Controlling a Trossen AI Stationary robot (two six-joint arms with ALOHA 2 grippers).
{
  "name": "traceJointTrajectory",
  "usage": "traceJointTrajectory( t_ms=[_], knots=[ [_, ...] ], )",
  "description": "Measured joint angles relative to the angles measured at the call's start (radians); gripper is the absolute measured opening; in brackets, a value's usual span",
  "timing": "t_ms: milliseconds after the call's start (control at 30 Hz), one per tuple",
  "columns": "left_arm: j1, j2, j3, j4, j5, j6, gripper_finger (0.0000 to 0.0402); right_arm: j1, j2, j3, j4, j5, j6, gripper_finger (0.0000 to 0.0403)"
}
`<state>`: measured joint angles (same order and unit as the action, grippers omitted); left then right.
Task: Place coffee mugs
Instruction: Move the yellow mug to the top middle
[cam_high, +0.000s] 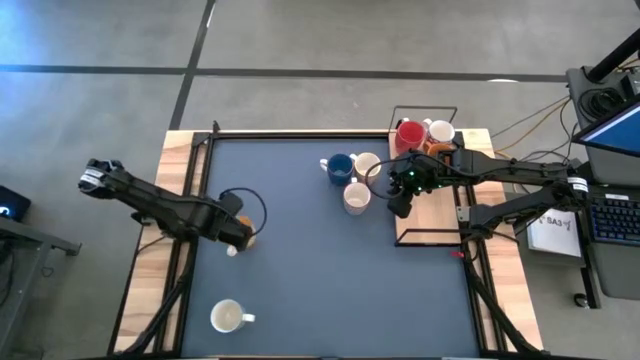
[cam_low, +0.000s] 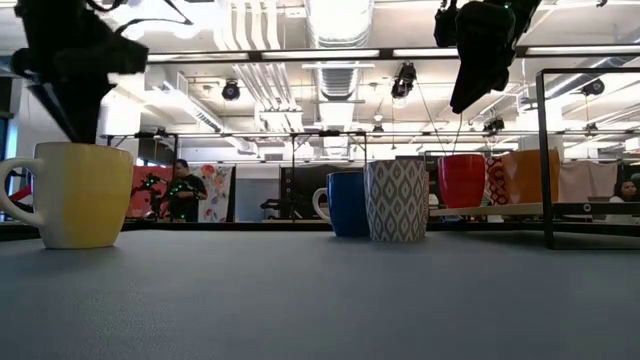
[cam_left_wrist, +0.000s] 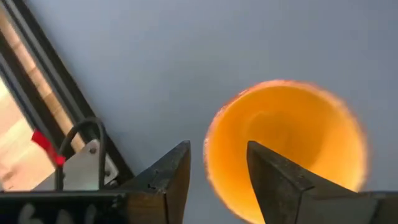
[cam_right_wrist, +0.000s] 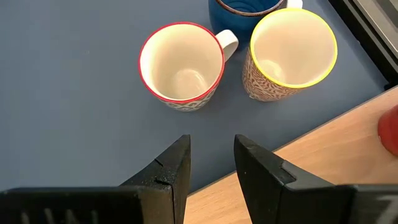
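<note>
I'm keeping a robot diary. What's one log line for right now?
left gripper: open around orange mug rim | right gripper: open, empty, over wooden board's edge | blue mug and two patterned mugs set down

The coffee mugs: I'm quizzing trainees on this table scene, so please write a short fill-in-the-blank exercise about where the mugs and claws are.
1. The left claw straddles the rim of an ____ mug.
2. In the right wrist view, the mug with the red rim stands beside a patterned mug whose rim is ____.
3. Beside the blue mug stand ____ pale mugs.
4. The red mug stands on the ____ board, not the blue mat.

Missing words: orange; yellow; two; wooden
</note>
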<state>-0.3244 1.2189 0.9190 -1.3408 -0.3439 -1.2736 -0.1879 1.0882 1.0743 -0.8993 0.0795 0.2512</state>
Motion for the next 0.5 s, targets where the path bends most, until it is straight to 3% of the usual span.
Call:
traceJointTrajectory(
  t_ms=[267, 500],
  knots=[
    [0.000, -0.001, -0.090, 0.029, 0.021, -0.002, 0.0166, 0.000, 0.000, 0.000, 0.000, 0.000, 0.000, 0.0112],
    [0.000, 0.001, -0.183, 0.240, 0.021, 0.107, 0.0149, 0.000, 0.000, 0.000, 0.000, 0.000, 0.000, 0.0112]
  ],
)
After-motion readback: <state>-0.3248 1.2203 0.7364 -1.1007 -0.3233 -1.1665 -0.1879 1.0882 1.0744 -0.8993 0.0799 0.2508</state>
